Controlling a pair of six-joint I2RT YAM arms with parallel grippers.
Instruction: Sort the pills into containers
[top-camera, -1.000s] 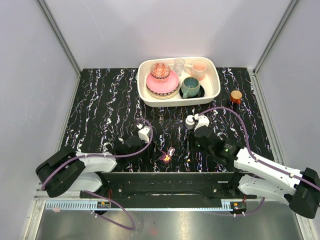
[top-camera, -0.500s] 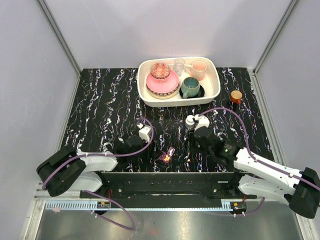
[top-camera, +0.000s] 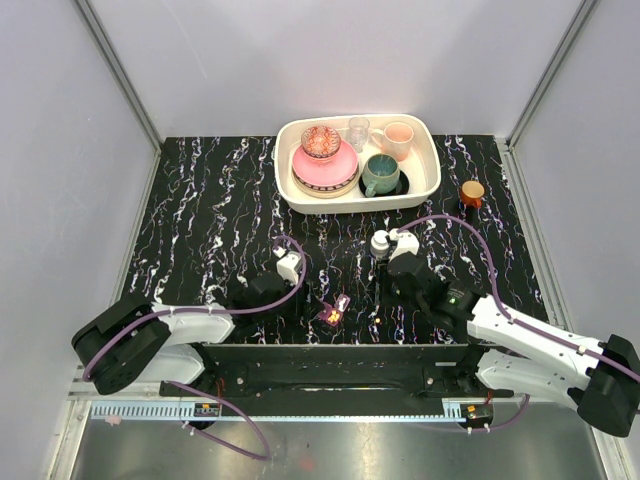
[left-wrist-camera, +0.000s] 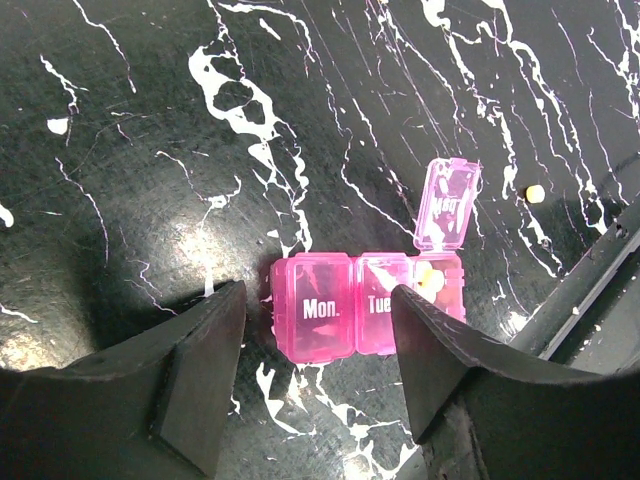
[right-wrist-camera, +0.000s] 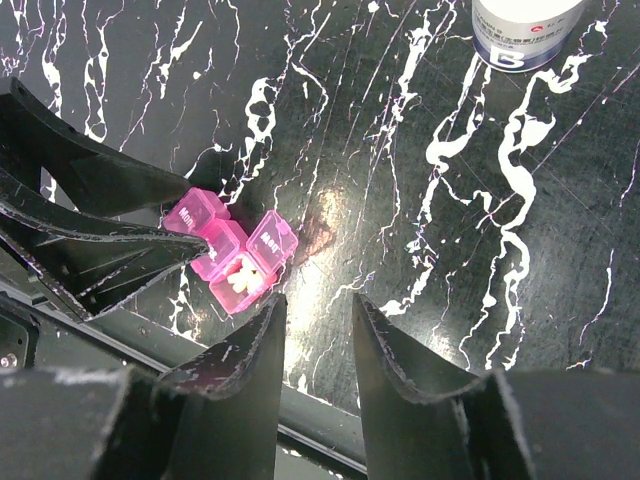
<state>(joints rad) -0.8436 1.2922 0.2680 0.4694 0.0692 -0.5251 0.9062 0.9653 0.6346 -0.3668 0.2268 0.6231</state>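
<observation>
The magenta pill box (top-camera: 336, 309) lies near the table's front edge. In the left wrist view (left-wrist-camera: 360, 305) its "Mon." and "Tue" lids are shut. The third compartment is open with its lid (left-wrist-camera: 447, 204) raised and holds pale yellow pills (left-wrist-camera: 429, 280). One loose pill (left-wrist-camera: 536, 193) lies on the table to the box's right and also shows in the top view (top-camera: 383, 320). My left gripper (left-wrist-camera: 318, 385) is open, and the box lies just ahead between its fingertips, untouched. My right gripper (right-wrist-camera: 318, 325) is open and empty, just right of the box (right-wrist-camera: 228, 252).
A white pill bottle (top-camera: 381, 243) stands behind the right gripper and also shows in the right wrist view (right-wrist-camera: 525, 30). A cream tray (top-camera: 430, 185) of crockery sits at the back. A small brown orange-lidded jar (top-camera: 472, 193) stands at back right. A black rail (top-camera: 330, 355) runs along the front edge.
</observation>
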